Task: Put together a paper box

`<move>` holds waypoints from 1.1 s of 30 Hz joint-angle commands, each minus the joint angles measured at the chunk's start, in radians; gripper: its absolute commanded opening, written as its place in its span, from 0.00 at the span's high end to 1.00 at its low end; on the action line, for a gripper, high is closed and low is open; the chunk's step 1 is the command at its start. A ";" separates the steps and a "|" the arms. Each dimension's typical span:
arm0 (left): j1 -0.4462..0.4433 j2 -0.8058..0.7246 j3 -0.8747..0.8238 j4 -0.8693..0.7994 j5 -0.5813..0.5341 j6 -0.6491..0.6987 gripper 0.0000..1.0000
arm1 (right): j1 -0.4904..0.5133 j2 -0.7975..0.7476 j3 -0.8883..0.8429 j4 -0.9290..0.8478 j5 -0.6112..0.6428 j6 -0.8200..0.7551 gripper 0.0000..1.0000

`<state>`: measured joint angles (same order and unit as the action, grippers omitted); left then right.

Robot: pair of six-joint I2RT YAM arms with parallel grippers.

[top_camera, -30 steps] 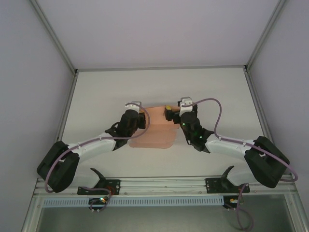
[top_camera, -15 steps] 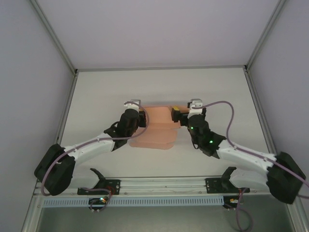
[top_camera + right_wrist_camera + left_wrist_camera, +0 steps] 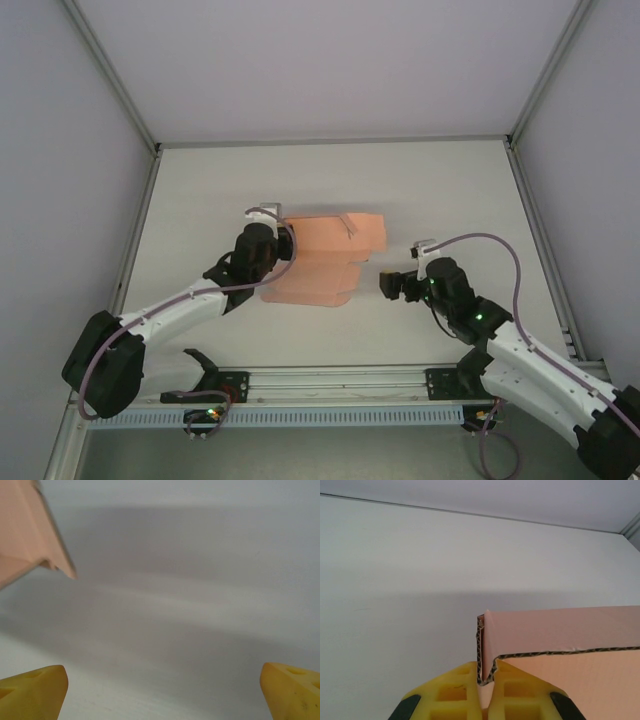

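1. Top external view: the left arm (image 3: 180, 305) runs from its elbow at the near left corner diagonally up and to the right, across the worktop (image 3: 450, 190). Its wrist ends at the far left corner of the paper box (image 3: 320, 265).
2. The right arm (image 3: 520, 350) mirrors it from the near right corner, with the forearm slanting up and to the left. The right gripper (image 3: 385, 284) points left at the paper box's right side, near it but apart from it.
3. The paper box lies in the middle of the worktop between the two wrists. It is salmon-pink card, partly folded: a panel stands raised along its far edge, and the rest lies flat toward the arm bases.
4. The left gripper (image 3: 283, 232) sits at that raised far-left corner. From above, the wrist hides how its jaws stand.
5. Left wrist view settles that: the left gripper (image 3: 485, 677) is clamped on the paper box (image 3: 560, 630). Its yellow fingers (image 3: 455, 692) are pressed together on the card's upright corner, and the corrugated cut edge shows between them.
6. Right wrist view: the right gripper (image 3: 162, 680) stands wide open and holds nothing, with one yellow fingertip (image 3: 35, 685) in each lower corner.
7. This view also shows bare worktop between the fingertips, and a corner of the paper box (image 3: 25, 535) at the upper left, clear of both.
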<state>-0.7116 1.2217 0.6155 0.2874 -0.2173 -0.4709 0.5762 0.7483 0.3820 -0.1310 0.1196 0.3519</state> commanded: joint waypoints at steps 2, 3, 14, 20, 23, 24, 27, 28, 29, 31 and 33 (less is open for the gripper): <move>0.000 -0.016 -0.017 0.051 0.063 0.016 1.00 | -0.004 0.078 0.034 0.153 -0.066 0.006 0.00; 0.000 -0.015 -0.018 0.051 0.071 0.020 1.00 | -0.004 0.099 0.043 0.172 -0.070 -0.006 0.00; -0.002 0.025 -0.018 0.070 0.158 0.057 1.00 | -0.004 0.228 0.091 0.301 -0.051 -0.092 0.00; -0.004 0.063 -0.018 0.124 0.229 0.068 1.00 | -0.003 0.285 0.123 0.326 -0.125 -0.167 0.00; -0.009 0.077 -0.004 0.121 0.220 0.065 1.00 | 0.002 0.334 0.132 0.344 -0.130 -0.155 0.00; -0.012 0.080 0.000 0.117 0.216 0.062 1.00 | 0.008 0.348 0.133 0.360 -0.121 -0.149 0.00; -0.019 0.092 0.015 0.105 0.190 0.052 1.00 | 0.033 0.397 0.133 0.419 -0.038 -0.127 0.00; -0.023 0.096 0.019 0.100 0.180 0.052 1.00 | 0.042 0.418 0.136 0.433 -0.002 -0.121 0.00; -0.026 0.098 0.024 0.094 0.173 0.052 1.00 | 0.053 0.436 0.143 0.439 0.027 -0.120 0.00; -0.029 0.102 0.032 0.080 0.152 0.050 1.00 | 0.087 0.471 0.162 0.430 0.122 -0.123 0.00; -0.031 0.105 0.035 0.068 0.138 0.048 1.00 | 0.115 0.495 0.183 0.406 0.202 -0.135 0.00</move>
<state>-0.7258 1.3251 0.6113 0.3515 -0.0792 -0.4221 0.6586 1.2209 0.5182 0.2398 0.1707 0.2146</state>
